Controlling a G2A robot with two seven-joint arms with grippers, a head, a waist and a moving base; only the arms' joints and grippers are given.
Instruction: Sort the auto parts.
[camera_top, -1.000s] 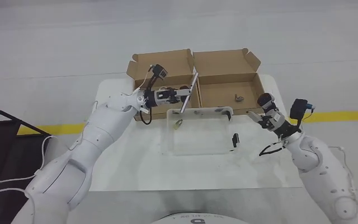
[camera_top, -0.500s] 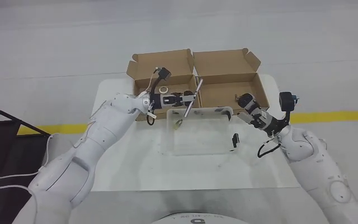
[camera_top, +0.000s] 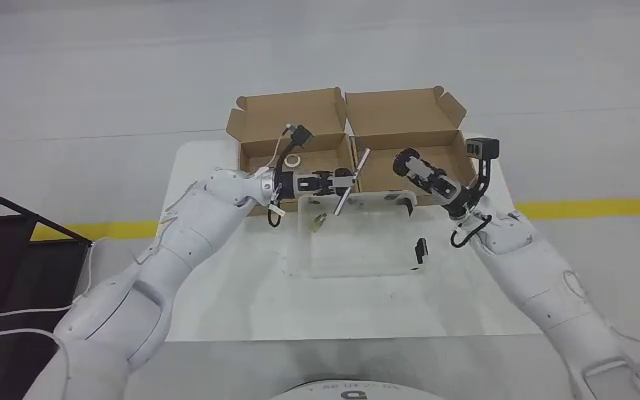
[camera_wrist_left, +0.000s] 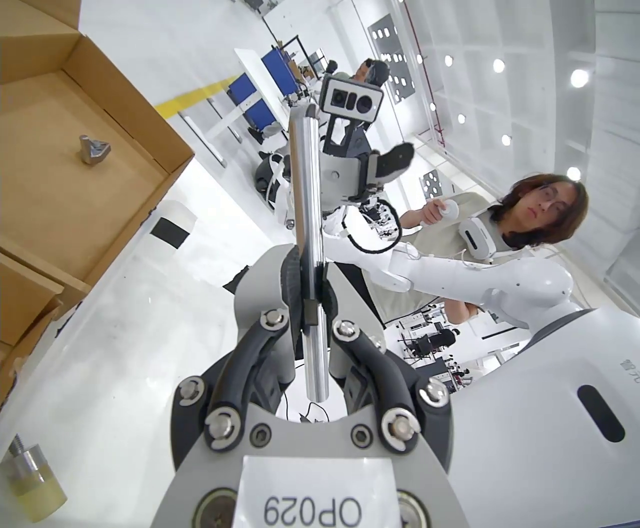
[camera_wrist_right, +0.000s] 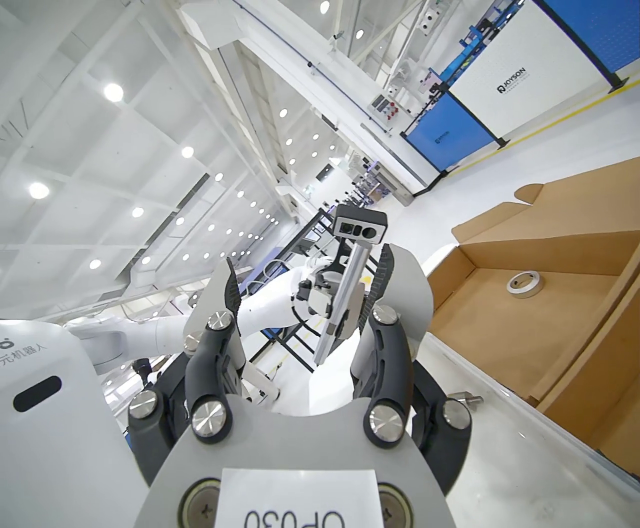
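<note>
The right gripper (camera_top: 402, 162) has swung in from the table's right edge, where it hung a second ago. It now sits over the right-hand cardboard box (camera_top: 380, 150), facing the left gripper (camera_top: 343, 183) and near it. The left gripper has meanwhile slid a little toward it, carrying the metal bar (camera_top: 358, 165) along. The bar now leans more, and its lower end has moved further in over the clear tray (camera_top: 300, 240).

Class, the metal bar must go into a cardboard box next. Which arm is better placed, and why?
Left. The left gripper is shut on the metal bar beside the cardboard boxes; the right gripper is open, holding nothing.
</note>
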